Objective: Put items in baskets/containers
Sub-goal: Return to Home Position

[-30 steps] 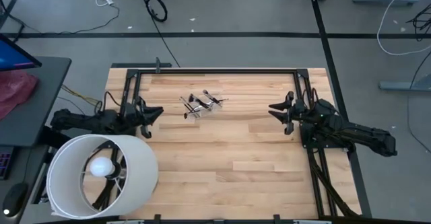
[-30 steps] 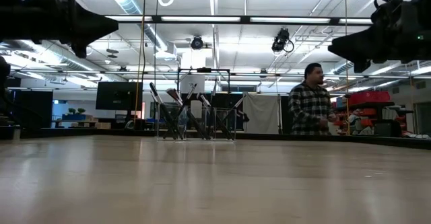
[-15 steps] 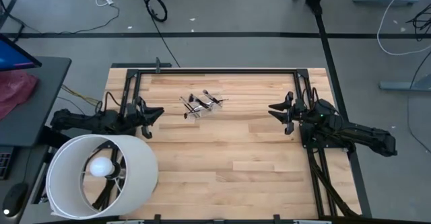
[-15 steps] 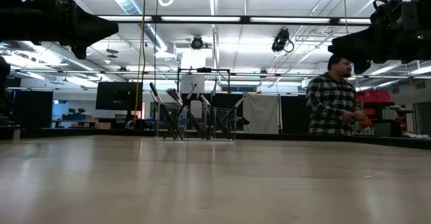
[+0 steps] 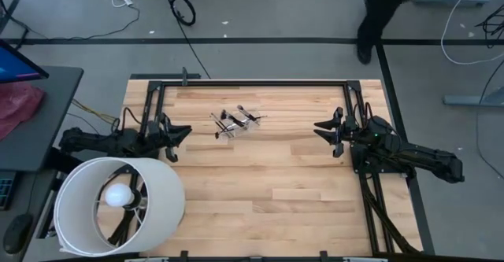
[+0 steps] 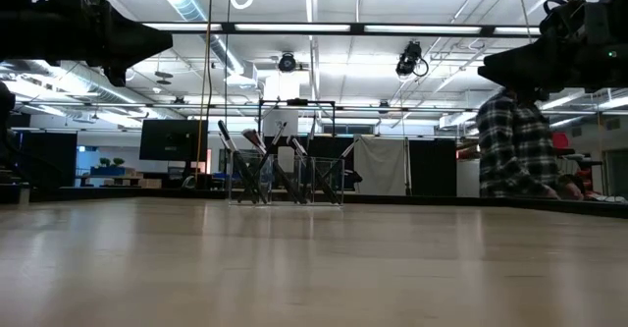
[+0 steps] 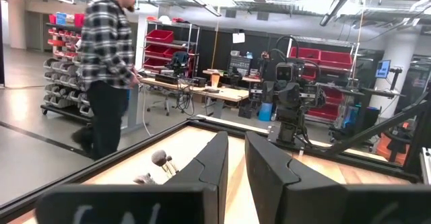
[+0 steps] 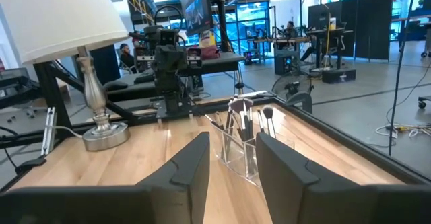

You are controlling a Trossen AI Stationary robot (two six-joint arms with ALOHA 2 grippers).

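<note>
Home step: no loose brushes seen on the table (image 5: 260, 183), so I'd judge arms only need to tuck at its side edges, slow, w/o swinging over the cup. Left gripper (image 7: 236, 138) sits mid-left in high view, right gripper (image 8: 232, 140) mid-right; both w/ fingers parted a little, empty, touching nothing. Farther in: clear cup (image 5: 234, 125), upper-centre of table, brushes (image 6: 257, 155) leaning inside. Beyond: person (image 6: 517, 140), right of low view.
</note>
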